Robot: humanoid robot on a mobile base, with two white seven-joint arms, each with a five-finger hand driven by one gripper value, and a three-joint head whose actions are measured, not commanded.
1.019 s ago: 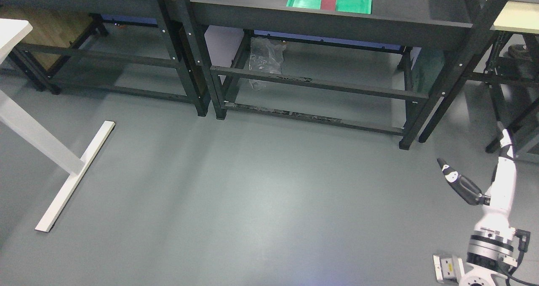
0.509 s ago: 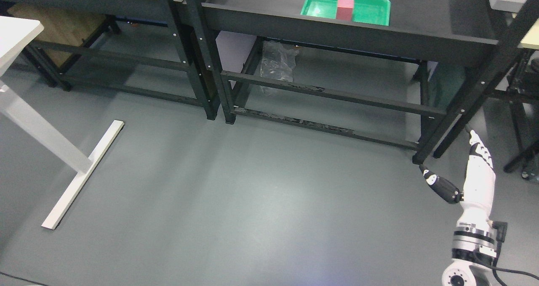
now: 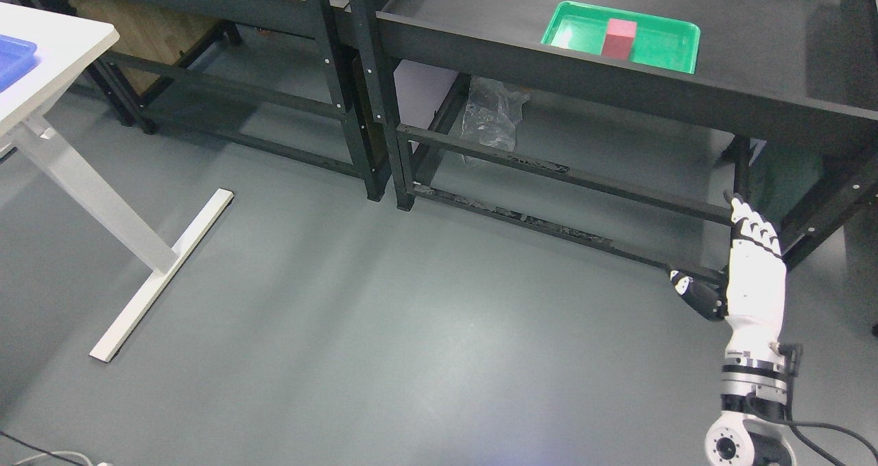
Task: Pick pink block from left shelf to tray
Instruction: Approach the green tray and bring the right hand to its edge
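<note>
1. The right hand (image 3: 751, 274) is hanging low at the lower right, above the floor and in front of the shelf's lower rail, with its fingers (image 3: 753, 229) stretched out together and the thumb sticking out sideways; it is holding nothing. I judge it is parked there because the arm is not yet reaching for anything. The left hand is not showing.
2. The grey floor (image 3: 384, 315) is taking up most of the view, bare and faintly glossy, with a cable lying at the lower left corner.
3. Two dark metal shelf units are standing side by side along the top; the right shelf (image 3: 617, 88) is carrying the task's things on its flat upper deck, well apart from the hand.
4. A white worktop (image 3: 55, 54) on a T-shaped leg is standing at the left, with a blue bin peeking in at the edge.
5. The green tray (image 3: 662, 44) is sitting near the shelf's front lip, probably for easy reach.
6. A crumpled clear plastic bag (image 3: 490, 112) is lying under the shelf.
7. The pink block (image 3: 618, 37) is standing upright inside the tray.
</note>
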